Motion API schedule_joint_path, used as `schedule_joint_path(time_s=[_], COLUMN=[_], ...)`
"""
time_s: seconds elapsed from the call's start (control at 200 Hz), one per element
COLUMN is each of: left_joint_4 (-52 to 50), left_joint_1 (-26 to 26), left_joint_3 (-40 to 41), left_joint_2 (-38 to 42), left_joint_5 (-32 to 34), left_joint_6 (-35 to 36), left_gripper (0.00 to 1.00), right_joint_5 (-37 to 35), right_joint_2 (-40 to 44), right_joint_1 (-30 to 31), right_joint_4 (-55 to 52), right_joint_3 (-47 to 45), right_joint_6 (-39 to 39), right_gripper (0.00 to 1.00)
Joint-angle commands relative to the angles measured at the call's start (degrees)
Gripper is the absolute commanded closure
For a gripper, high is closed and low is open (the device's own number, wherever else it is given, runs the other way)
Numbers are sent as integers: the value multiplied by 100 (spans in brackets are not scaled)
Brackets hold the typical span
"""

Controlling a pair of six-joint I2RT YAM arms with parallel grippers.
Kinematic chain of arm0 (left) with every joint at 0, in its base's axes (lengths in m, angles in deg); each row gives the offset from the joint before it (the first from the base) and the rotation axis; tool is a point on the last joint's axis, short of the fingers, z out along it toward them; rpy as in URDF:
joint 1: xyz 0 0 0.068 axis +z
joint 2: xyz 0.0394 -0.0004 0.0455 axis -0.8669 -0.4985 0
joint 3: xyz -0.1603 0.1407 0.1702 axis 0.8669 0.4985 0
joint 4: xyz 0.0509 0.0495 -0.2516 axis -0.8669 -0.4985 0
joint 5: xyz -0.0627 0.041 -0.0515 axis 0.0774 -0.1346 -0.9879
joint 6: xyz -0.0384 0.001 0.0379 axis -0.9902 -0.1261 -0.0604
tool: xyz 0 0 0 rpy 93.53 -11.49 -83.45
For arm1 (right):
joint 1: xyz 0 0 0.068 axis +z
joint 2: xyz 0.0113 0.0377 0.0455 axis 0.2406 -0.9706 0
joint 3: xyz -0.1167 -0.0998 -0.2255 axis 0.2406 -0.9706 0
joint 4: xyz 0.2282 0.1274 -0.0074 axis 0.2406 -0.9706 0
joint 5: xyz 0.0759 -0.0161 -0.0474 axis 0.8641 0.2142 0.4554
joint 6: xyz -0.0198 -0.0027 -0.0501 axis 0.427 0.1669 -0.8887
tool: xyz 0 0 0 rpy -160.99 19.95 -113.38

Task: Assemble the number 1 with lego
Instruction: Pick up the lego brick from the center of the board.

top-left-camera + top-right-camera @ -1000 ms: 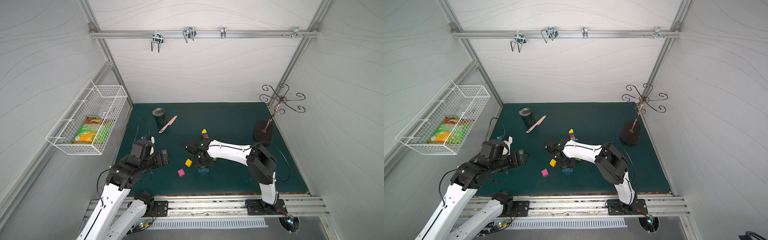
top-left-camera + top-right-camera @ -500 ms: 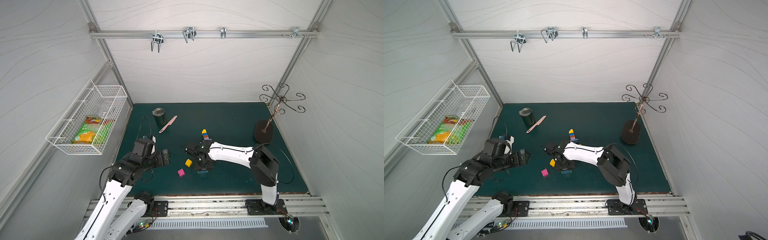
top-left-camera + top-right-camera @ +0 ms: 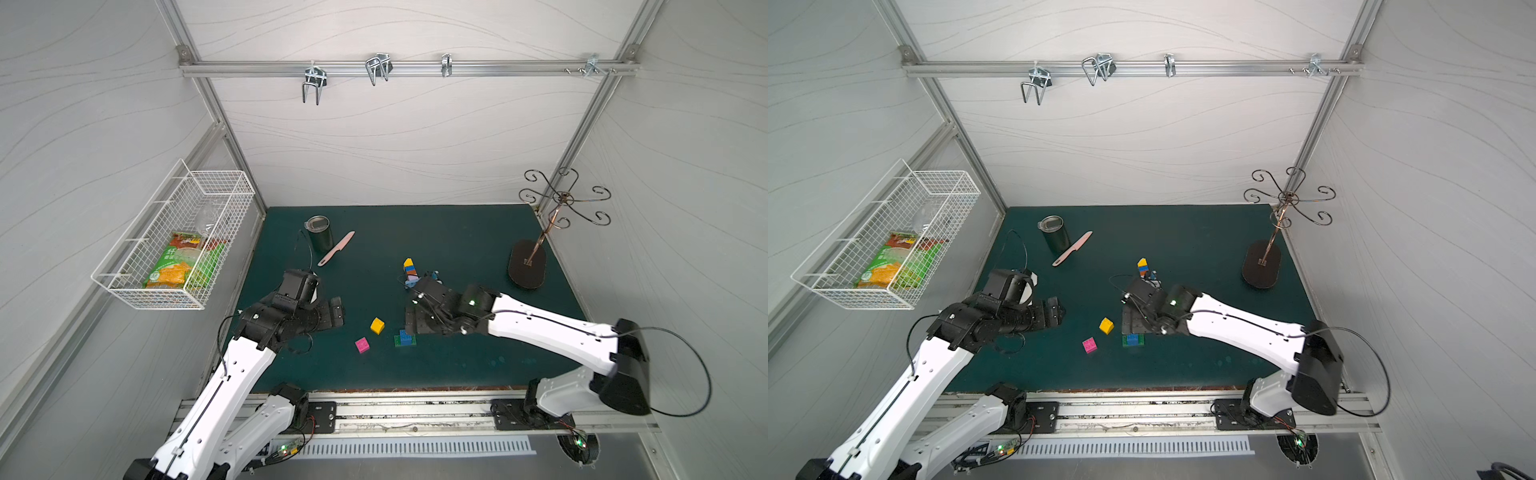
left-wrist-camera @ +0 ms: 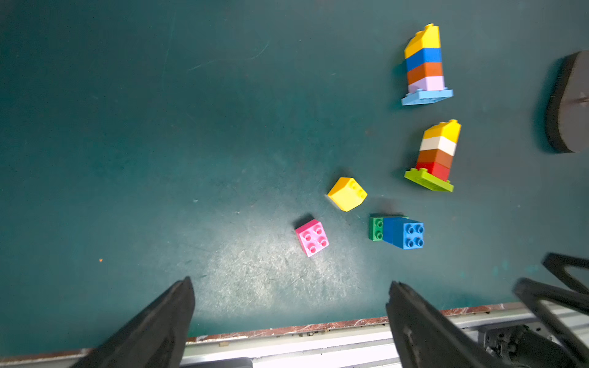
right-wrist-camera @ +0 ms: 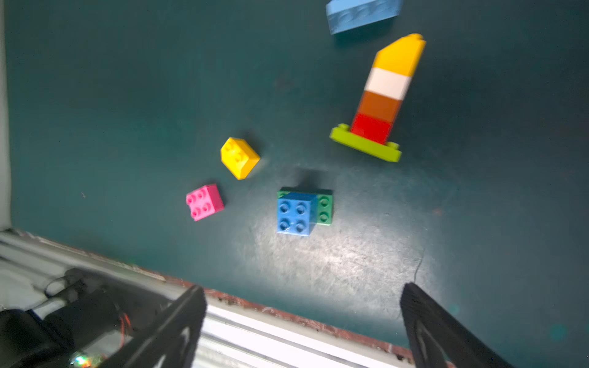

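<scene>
Both left gripper [image 4: 290, 283] and right gripper [image 5: 302, 286] gape wide, holding nothing.

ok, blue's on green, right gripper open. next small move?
Probably move the left gripper, open and empty, over the pink brick to grasp it. The blue brick already sits on the green brick; pink lies loose nearby. The lime-based stack is topped yellow, so the yellow brick likely goes last.

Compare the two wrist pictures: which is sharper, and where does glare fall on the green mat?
Left wrist view: fairly sharp, studs on the pink square plastic brick read clearly, pale glare on the dark green mat beside it. Right wrist view: softer, smeared edges on the lime long plastic brick, glare beside the blue square plastic brick.
</scene>
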Motion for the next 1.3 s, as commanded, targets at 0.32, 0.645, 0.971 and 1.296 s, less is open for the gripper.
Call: schedule_joint_path(time_s=[0.32, 0.645, 0.971, 1.296], left_joint_4=[782, 1072, 1451, 1490], left_joint_1=[-1200, -1933, -2157, -2162], left_joint_3=[1061, 640, 412, 473], left_joint_2=[-1184, -2284, -3018, -3439], left_joint_5=[304, 515, 454, 482], left_joint_6=[-2167, -2995, -3235, -3474], left_gripper=[14, 20, 25, 36], right_joint_5=[-341, -514, -356, -273], right_joint_2=[802, 1782, 1946, 1872], right_joint_1=[-260, -382, -443, -443], right_joint_4=[2187, 2980, 2984, 2992], right_joint_3=[-2032, -2934, -3018, -3008], right_joint_6=[27, 148, 185, 189], right_gripper=[1, 1, 1, 1])
